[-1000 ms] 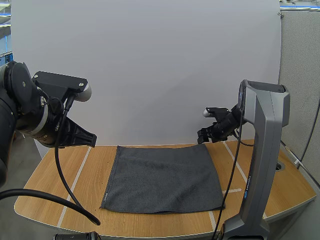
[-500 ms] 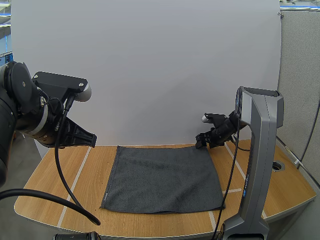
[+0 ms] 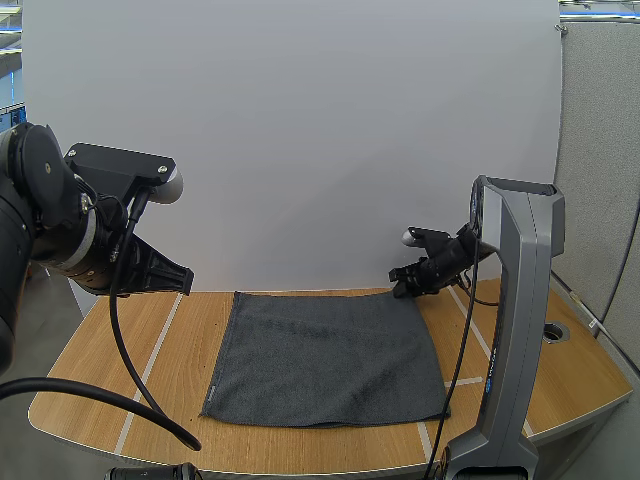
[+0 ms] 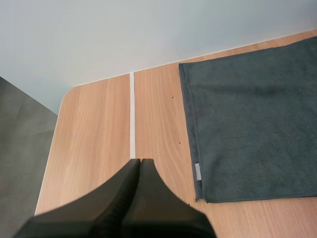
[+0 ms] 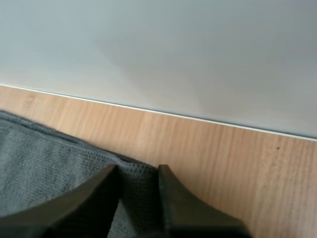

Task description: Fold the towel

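Towel [image 3: 325, 355] flat and unfolded on table [image 3: 150, 350]; right gripper [image 5: 137, 171], fingers slightly apart, straddles its far right corner; left gripper [image 4: 140, 166], closed and empty, hovers left of it; apparently no fold made yet.

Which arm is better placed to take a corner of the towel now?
Probably right: the right gripper, open, straddles the far corner of the towel; the left gripper hangs shut over the table beside it.

Wooden table [image 3: 150, 350] (towel [image 3: 325, 355] flat)
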